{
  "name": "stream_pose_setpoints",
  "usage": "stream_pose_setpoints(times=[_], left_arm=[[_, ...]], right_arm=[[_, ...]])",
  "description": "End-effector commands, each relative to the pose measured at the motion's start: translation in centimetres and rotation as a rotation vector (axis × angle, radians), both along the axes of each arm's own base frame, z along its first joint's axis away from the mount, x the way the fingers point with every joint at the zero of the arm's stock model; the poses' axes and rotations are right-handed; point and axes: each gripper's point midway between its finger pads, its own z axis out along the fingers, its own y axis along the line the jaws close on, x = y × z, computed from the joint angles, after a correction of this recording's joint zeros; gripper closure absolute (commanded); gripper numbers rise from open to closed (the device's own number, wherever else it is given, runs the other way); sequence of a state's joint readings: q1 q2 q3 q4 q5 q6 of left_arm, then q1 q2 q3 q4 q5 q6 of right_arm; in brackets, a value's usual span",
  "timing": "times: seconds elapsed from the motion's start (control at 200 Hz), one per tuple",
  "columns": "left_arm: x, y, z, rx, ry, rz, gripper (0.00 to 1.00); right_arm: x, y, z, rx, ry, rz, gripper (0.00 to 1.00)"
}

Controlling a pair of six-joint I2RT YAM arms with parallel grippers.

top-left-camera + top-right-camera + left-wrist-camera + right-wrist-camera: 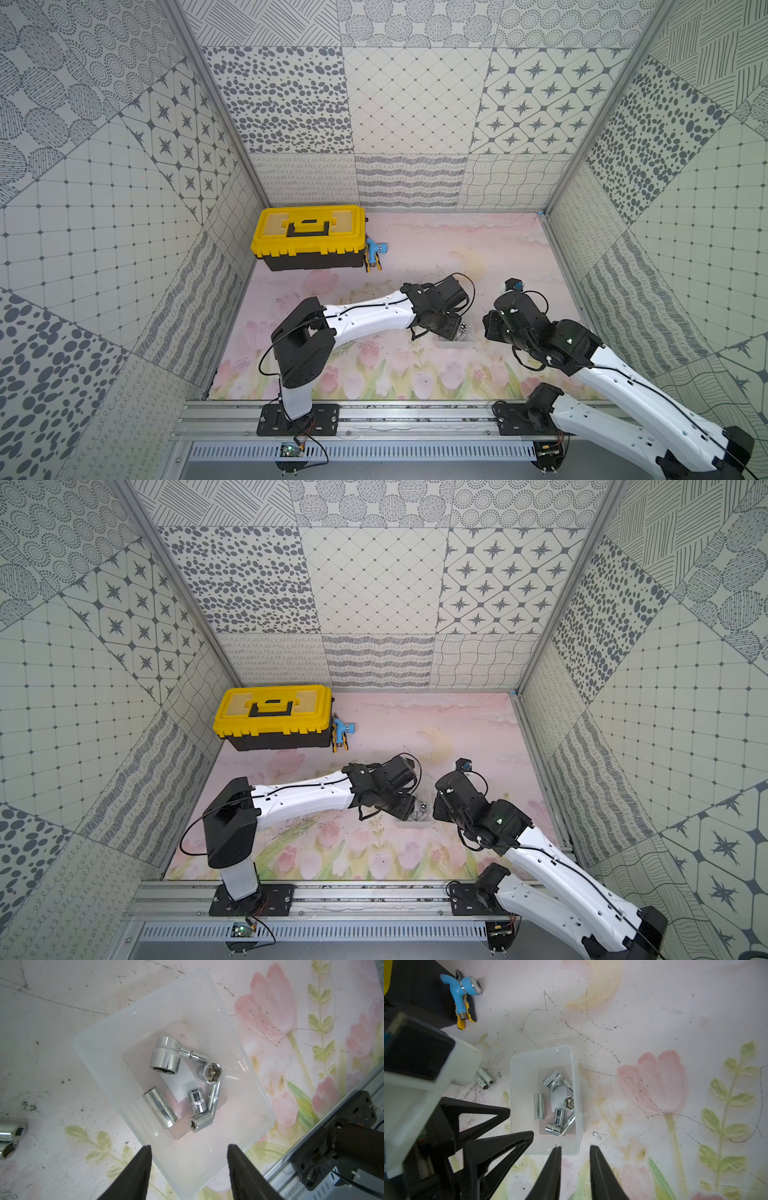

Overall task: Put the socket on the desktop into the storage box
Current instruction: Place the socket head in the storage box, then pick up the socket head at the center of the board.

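Note:
The storage box (99, 1047) is a clear shallow tray with a white label on its bottom. In it lie several chrome sockets: a big one (166, 1055), a long one (159, 1109) and smaller ones. My left gripper (189, 1146) hangs open above the box's near end, with nothing between its fingers. Two more sockets (485, 1080) lie side by side on the desktop just beside the box, under the left wrist. My right gripper (576, 1147) stands open by a narrow gap at the box's (521, 1076) near corner and holds nothing. In both top views the box (455, 341) (413, 821) sits between the two wrists.
A yellow-lidded black toolbox (309, 237) stands at the back left. A blue hose nozzle (376, 253) (464, 991) lies against its right side. The metal base rail (374, 415) runs along the front edge. Patterned walls close in three sides.

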State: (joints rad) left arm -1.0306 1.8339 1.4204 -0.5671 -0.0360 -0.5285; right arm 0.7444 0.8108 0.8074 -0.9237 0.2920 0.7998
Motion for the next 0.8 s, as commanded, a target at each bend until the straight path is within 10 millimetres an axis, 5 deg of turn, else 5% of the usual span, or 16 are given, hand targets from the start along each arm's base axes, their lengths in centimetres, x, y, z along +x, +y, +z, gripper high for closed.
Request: stream_pose_setpoints(times=[0.0,0.13,0.355,0.49,0.62,0.79], left_arm=[[0.1,0.4,2.5,-0.014,-0.051,-0.009,0.38],[1.0,1.7,6.7,-0.076,-0.180,0.029,0.41],[3.0,8.4,13.2,-0.135,-0.459,0.220,0.38],[3.5,13.2,13.1,-0.151,-0.463,0.353,0.34],[3.8,18.0,10.9,-0.212,-0.319,0.531,0.34],[3.0,20.8,8.2,-0.265,-0.192,0.630,0.34]], right_arm=[[0.7,1.3,2.4,0.064,-0.062,0.043,0.70],[0.8,3.7,3.3,0.119,-0.090,0.132,0.68],[0.8,8.8,5.4,0.064,-0.152,0.285,0.68],[0.8,12.9,5.7,0.065,-0.168,0.374,0.69],[1.2,16.8,5.5,0.072,-0.161,0.445,0.73],[2.5,20.7,4.0,0.035,-0.133,0.513,0.75]])
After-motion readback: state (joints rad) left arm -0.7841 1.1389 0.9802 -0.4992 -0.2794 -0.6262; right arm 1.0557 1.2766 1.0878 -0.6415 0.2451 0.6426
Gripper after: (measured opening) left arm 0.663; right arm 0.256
